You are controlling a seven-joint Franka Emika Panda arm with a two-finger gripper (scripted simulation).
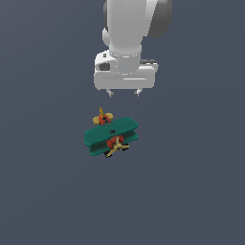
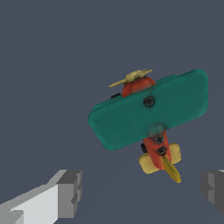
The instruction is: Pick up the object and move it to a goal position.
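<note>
**Biplane on the floor, gripper apart from it**

The biplane (image 1: pixel 111 137) sits on the flat, dark grey-blue floor (image 1: pixel 43 191), near the middle of the exterior view. Its body runs from a tail at the far end, toward the arm, to a nose at the near end, toward the camera, skewed slightly so the nose lies a little toward the exterior view's right. The wings cross that axis, wider than the body is long, and slope up toward the exterior view's right.

It has 2 dark green wings, stacked, with rounded corners and a smooth matte look; the wrist view shows a dark screw head in the middle of the upper wing. The nose is red and rounded, carrying a tan-yellow propeller; the wrist view shows 2 of its blades clearly. The body is red, and the tail is yellow with an upright fin. Small black parts show under the nose, too small to make out.

The white, glossy arm (image 1: pixel 129 28) hangs over the floor behind the tail. The gripper (image 1: pixel 124 93) holds nothing; its fingers (image 2: pixel 70 192) are spread wide, blocky and grey-tipped, clear of the biplane.
</note>
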